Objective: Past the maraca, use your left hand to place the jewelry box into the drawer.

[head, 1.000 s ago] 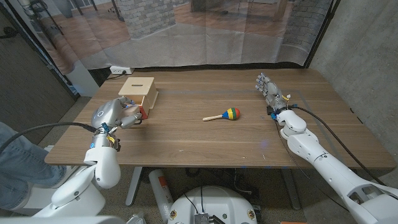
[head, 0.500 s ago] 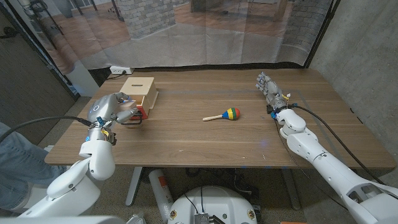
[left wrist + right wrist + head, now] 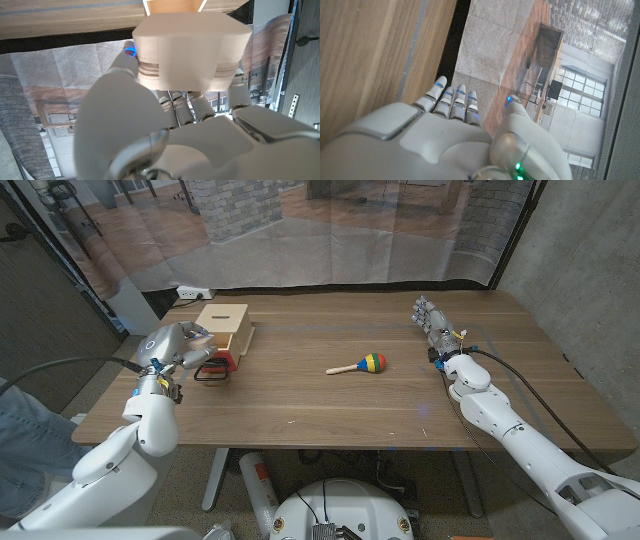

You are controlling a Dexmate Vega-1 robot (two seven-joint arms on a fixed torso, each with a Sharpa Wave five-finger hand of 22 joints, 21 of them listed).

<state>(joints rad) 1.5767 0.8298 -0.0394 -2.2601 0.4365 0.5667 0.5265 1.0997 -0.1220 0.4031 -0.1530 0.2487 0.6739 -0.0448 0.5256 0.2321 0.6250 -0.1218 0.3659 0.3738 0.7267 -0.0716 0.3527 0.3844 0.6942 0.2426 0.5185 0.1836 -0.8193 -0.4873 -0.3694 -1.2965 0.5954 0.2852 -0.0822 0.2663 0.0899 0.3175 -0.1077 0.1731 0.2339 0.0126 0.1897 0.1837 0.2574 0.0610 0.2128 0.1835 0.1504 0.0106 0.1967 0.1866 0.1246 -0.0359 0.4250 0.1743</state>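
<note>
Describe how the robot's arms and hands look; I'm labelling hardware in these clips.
Both arms have glossy white rounded shells with black cables running along them. The left hand and right hand are silver-grey and segmented, with small blue lights on the fingertips in the wrist views.

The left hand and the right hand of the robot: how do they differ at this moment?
The left hand holds a pale zippered jewelry box beside the light wooden drawer box; the right hand holds nothing, its fingers apart. The left hand is at the table's left side, the right hand near the far right side. Both are white with grey parts.
</note>
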